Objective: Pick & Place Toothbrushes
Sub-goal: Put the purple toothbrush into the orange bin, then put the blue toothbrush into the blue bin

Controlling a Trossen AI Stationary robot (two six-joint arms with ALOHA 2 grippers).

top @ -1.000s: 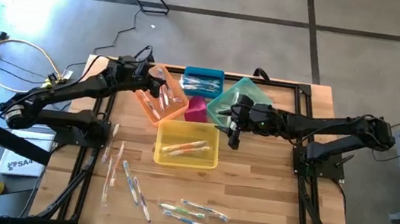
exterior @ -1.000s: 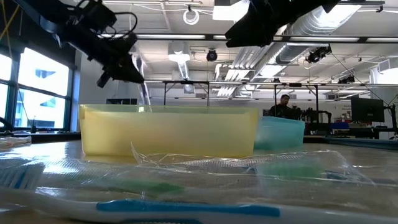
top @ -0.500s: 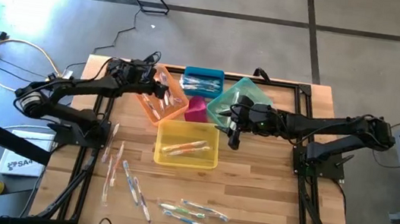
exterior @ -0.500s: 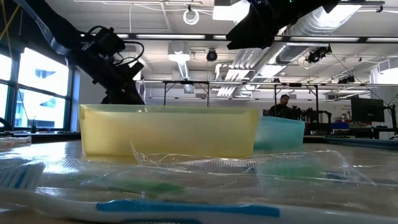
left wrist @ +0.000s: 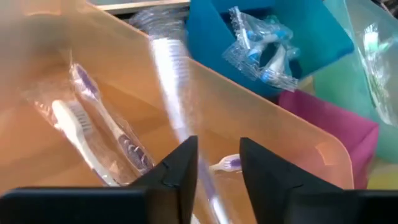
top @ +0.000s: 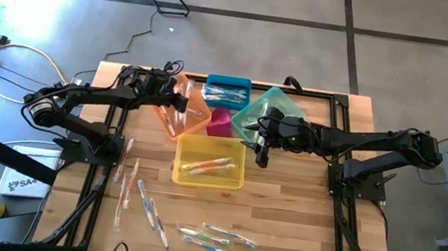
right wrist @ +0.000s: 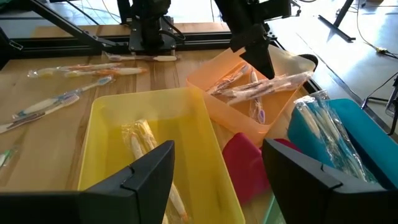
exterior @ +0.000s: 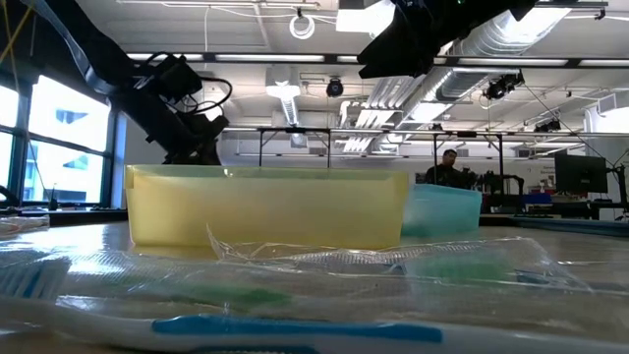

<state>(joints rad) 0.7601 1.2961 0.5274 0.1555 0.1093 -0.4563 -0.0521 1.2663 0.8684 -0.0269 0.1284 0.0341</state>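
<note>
Left gripper [top: 181, 101] is right over the orange bin [top: 193, 120] at the back of the table, fingers a little apart, with a wrapped toothbrush [right wrist: 264, 85] lying across the bin's rim just under them; whether it's gripped, can't tell. At least three more wrapped brushes [left wrist: 93, 134] lie inside that orange bin. Right gripper [top: 260, 151] hangs with jaws spread wide and empty between the green bin [top: 246, 120] and the yellow bin [top: 207, 177], which has brushes [top: 206, 166] in it. The blue bin [top: 228, 84] at the back is stocked too. Loose toothbrushes [top: 212, 238] lie scattered along the near side and left side of the table [top: 288, 228]
</note>
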